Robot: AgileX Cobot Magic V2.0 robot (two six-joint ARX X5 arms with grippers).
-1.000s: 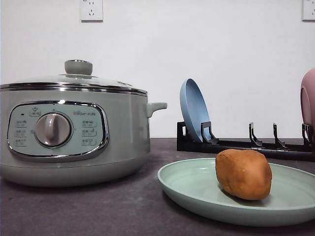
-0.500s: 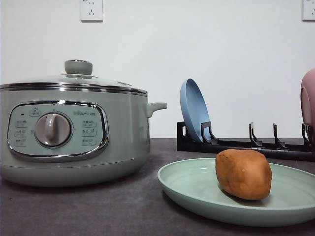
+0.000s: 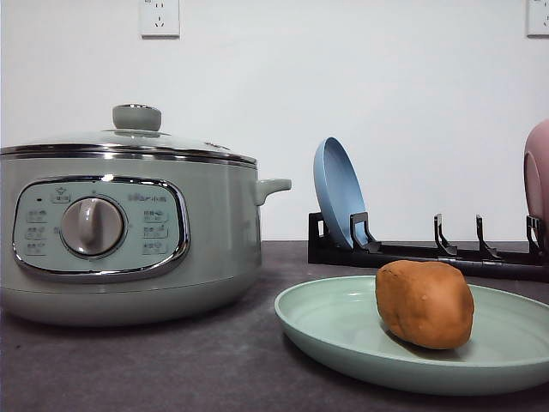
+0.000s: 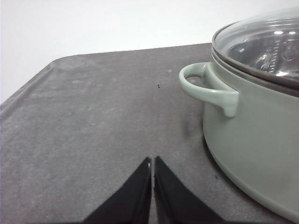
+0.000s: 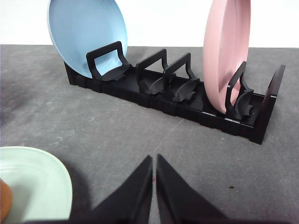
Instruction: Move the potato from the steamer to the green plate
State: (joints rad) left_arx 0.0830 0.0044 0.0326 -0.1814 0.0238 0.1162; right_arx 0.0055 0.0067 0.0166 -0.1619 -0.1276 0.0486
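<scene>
Both sets of fingers (image 4: 152, 170) (image 5: 154, 168) are pressed together and empty, the potato (image 3: 425, 304) lies on the green plate (image 3: 343, 330) lower right, steamer (image 3: 129, 232) lidded: transfer looks finished, nothing more needed.

no visible change, potato (image 3: 425, 304) unmoved on green plate (image 3: 343, 330)

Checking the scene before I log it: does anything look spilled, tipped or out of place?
Nothing stands out. The orange-brown potato rests on the pale mint green plate. The sage-green steamer sits upright with its glass lid on. The blue plate and pink plate stand in the black rack.
</scene>
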